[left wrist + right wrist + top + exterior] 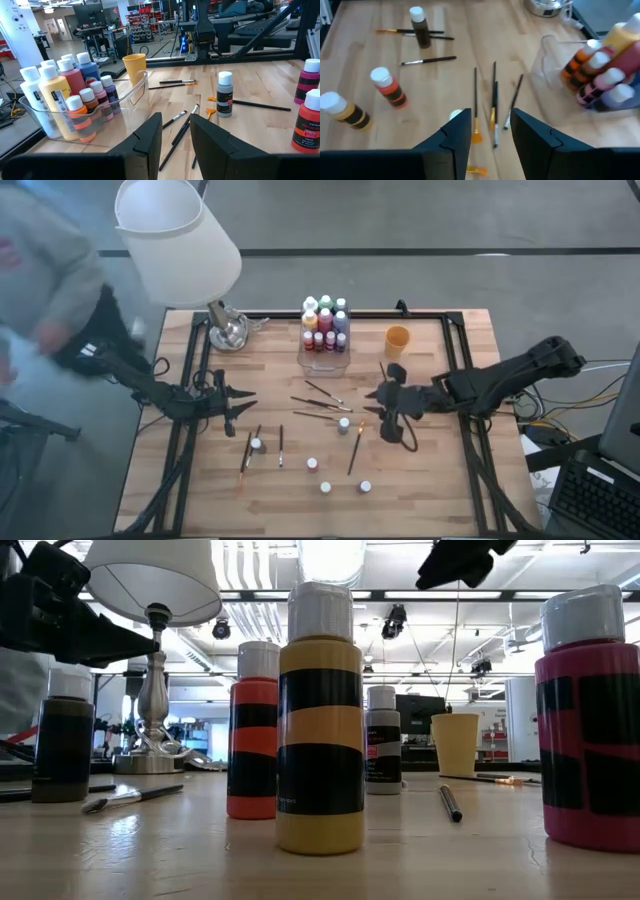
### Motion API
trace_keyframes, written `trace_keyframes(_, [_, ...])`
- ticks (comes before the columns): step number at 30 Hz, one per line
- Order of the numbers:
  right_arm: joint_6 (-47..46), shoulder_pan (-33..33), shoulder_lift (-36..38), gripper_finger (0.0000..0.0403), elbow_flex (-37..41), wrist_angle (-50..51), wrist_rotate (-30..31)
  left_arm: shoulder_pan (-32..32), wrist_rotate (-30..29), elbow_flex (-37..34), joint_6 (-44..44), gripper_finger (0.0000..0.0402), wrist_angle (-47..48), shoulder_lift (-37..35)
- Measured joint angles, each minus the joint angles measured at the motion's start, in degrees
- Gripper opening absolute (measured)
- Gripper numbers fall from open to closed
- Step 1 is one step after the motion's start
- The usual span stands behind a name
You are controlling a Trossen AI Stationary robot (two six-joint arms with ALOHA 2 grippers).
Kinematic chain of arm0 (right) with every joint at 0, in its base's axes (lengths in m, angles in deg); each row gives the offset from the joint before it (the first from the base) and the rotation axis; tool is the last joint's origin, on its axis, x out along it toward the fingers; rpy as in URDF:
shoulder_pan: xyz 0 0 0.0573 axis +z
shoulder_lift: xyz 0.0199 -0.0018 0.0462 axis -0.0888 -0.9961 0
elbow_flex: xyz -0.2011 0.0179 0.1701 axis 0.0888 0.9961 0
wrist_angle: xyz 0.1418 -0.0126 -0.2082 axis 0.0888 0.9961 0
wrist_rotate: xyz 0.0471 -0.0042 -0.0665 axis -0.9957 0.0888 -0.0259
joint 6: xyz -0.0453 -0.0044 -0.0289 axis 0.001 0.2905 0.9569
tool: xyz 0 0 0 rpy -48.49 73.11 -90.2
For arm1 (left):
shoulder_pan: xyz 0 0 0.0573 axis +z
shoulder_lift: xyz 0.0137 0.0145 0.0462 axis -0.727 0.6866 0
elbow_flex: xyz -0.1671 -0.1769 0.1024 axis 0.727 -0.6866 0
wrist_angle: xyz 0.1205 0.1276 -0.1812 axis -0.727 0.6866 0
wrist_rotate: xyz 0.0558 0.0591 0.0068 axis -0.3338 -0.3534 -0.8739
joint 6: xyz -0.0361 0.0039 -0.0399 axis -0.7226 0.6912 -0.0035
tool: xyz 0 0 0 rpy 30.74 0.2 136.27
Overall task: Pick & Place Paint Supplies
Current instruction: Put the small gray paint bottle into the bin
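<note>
**Paint supplies scattered, both grippers empty over the tabletop**

High view: wooden tabletop (470, 480) seen from straight above. Clear plastic box (325, 360) at twelve o'clock of centre, packed with paint bottles (326, 320). Orange cup (397, 338) just beside it toward three o'clock. Lamp (180, 240) with white shade at ten o'clock. Left gripper (243, 402) at nine o'clock, right gripper (377, 402) at three o'clock, both pointing inward, nothing between the fingers. Loose paintbrushes (320, 404) lying between the two grippers; more brushes (281, 446) toward seven o'clock. Loose white-capped bottles at five to seven o'clock, among them one (344, 423) near the right gripper and one (256, 445) near the left.

Low view: yellow bottle (320, 720) upright, closest; orange-red bottle (254, 735) beside it toward nine o'clock; pink bottle (593, 720) at three o'clock; brown bottle (63, 735) at nine o'clock. All standing, apart from each other.

Left wrist view: fingers (147, 145) apart, gripping nothing, above brushes (175, 137) on the wood. Grey bottle (225, 95) upright ahead.

Right wrist view: fingers (452, 142) apart, empty, over four brushes (494, 100) lying nearly parallel. Brown-black bottle (419, 22), orange bottle (389, 89) and yellow bottle (345, 110) standing well apart.
</note>
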Motion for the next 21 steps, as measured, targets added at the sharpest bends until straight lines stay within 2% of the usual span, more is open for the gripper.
trace_keyframes(9, [-4.01,1.93,-6.93,0.0161,1.97,-2.11,1.63,-0.01,-0.01,0.0,0.01,0.0108,0.02,0.01])
trace_keyframes(21, [-5.55,1.85,-15.04,0.02,1.97,-4.62,-0.12,-0.02,-0.01,0.0,0.01,0.0108,0.02,-0.01])
